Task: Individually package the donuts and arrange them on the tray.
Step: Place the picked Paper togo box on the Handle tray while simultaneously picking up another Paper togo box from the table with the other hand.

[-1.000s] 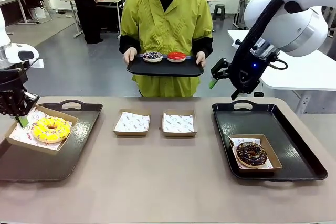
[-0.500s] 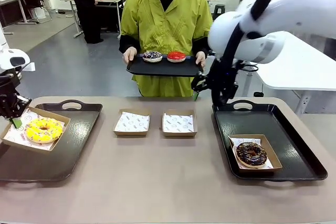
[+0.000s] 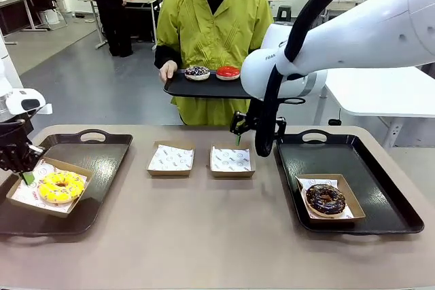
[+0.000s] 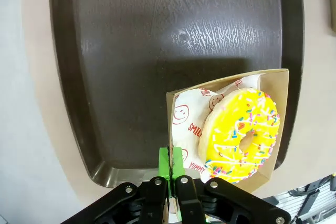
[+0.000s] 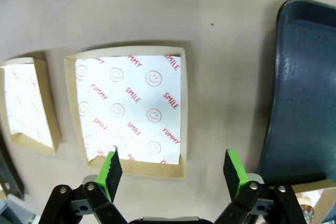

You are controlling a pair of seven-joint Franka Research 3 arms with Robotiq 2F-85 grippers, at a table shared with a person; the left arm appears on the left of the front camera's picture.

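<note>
**Box pinched on the left, jaws gaping on the right**

Left side first: the left jaws are clamped narrow on the near edge of the yellow's box [image 3: 20,198], green pads [image 4: 170,162] squeezing cardboard and printed paper together. The yellow donut [image 3: 62,188] lies inside that box, just beyond the jaws and off to one side in the wrist view [image 4: 242,134], touching no pad. The box [image 4: 281,85] hangs in the air over the end of the left tray [image 3: 102,161], with dark bare tray [image 4: 157,40] stretching ahead of it.

Over to the right: the right jaws are spread wide with nothing between them. In the wrist view, one pad [image 5: 112,167] hangs over the near corner of the right empty box [image 5: 128,108], and the other pad [image 5: 234,170] is over bare table [image 5: 220,77] between that box and the right tray [image 5: 310,77]. From the front, those jaws hang above the table [image 3: 217,236], just behind the right empty box [image 3: 231,159]. The left empty box [image 3: 170,159] sits just beside it.

The chocolate donut [image 3: 325,199] is boxed on the right tray [image 3: 367,161], well apart from both jaws.

Across the table, a person holds up a small tray [image 3: 204,89] carrying the purple donut [image 3: 198,72] and the red donut [image 3: 228,73] side by side.
</note>
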